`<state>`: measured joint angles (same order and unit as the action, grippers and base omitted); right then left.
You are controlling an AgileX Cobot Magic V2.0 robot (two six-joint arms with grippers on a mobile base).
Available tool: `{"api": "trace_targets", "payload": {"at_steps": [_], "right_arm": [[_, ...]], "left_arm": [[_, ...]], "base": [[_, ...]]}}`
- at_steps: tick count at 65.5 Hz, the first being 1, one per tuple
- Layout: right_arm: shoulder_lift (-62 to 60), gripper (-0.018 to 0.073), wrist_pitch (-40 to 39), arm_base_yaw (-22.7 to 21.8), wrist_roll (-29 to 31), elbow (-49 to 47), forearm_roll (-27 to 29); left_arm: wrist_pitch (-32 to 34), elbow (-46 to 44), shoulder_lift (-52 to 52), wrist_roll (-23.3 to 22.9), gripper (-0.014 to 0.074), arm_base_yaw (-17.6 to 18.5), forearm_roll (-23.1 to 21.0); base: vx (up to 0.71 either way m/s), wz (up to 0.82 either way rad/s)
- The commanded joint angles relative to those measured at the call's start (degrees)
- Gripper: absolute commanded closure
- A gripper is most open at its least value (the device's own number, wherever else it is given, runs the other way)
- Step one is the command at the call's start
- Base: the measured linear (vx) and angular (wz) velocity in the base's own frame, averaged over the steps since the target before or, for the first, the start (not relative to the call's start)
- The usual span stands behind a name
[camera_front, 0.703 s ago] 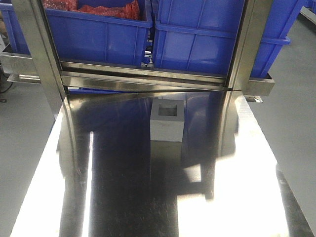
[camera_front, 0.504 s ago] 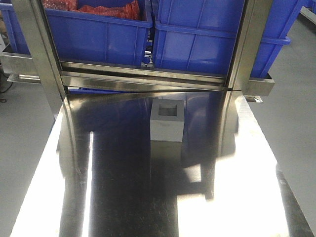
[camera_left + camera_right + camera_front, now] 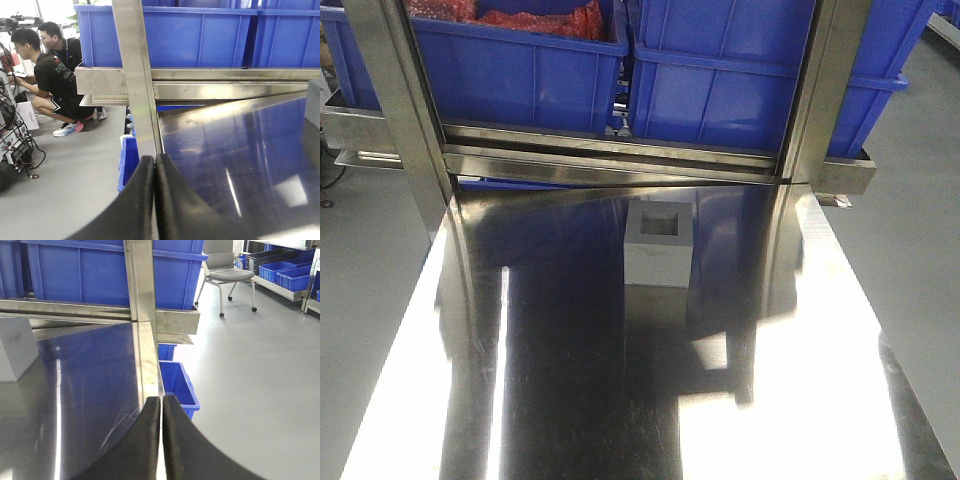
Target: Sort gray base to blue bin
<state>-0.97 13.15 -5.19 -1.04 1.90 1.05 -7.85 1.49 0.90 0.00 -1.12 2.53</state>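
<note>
- The steel table (image 3: 570, 390) spread open around the gray base (image 3: 658, 245); upright posts (image 3: 390, 110) and a shelf rail (image 3: 610, 150) closed its far edge, below a blue bin (image 3: 740, 90).
- The left gripper (image 3: 154, 162) had its fingers pressed together, gripping nothing; the right gripper (image 3: 161, 401) likewise.
- The gray base stood ahead and well right of the left fingers, ahead and left of the right fingers, apart from both.

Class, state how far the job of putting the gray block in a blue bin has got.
Done: nothing; the gray block sits on the steel table, recess up, outside the blue bin. In hand: nothing; the left gripper and right gripper are shut and empty. Left: grasp, lift, drop it in.
</note>
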Motion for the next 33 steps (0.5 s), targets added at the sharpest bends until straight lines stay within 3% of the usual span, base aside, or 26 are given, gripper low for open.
{"api": "trace_targets", "payload": {"at_steps": [1, 33], "right_arm": [[-0.10, 0.0564, -4.70, 0.03, 0.35, -0.19, -0.33], [-0.10, 0.0564, -4.70, 0.03, 0.35, -0.19, -0.33]], "left_arm": [[4.40, -1.15, 0.54, -0.54, 0.0603, 0.32, -0.10], [5.76, -1.15, 0.54, -0.49, 0.0603, 0.33, -0.08]], "base": [[0.00, 0.00], [0.00, 0.00]]}}
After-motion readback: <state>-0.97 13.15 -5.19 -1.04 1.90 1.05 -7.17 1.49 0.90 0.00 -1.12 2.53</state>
